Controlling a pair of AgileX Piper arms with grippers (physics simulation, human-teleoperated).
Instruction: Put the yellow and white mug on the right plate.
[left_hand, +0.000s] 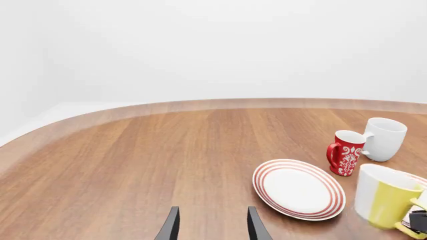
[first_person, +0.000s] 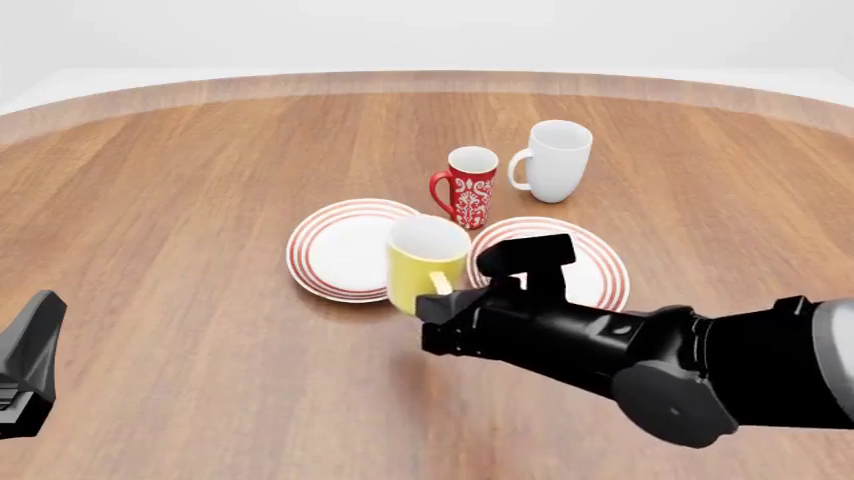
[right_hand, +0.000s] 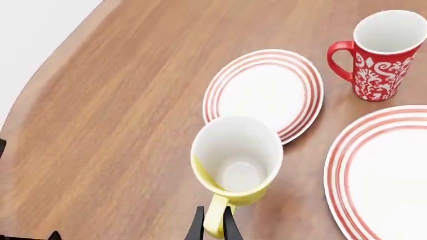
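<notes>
The yellow and white mug (first_person: 424, 262) hangs tilted between the two plates, by the left plate's right edge. My right gripper (first_person: 438, 297) is shut on its yellow handle (right_hand: 215, 220), with the fingers on either side in the right wrist view. I cannot tell whether the mug touches the table. The right plate (first_person: 601, 268), white with red rings, lies just right of the mug, partly hidden by my right arm; it also shows in the right wrist view (right_hand: 387, 170). My left gripper (left_hand: 212, 227) is open and empty, far to the left over bare table.
The twin plate (first_person: 340, 250) lies left of the mug. A red patterned mug (first_person: 467, 187) and a taller white mug (first_person: 554, 160) stand behind the plates. My left arm (first_person: 27, 365) shows at the lower left edge. The table's far edge (first_person: 400, 80) runs straight behind.
</notes>
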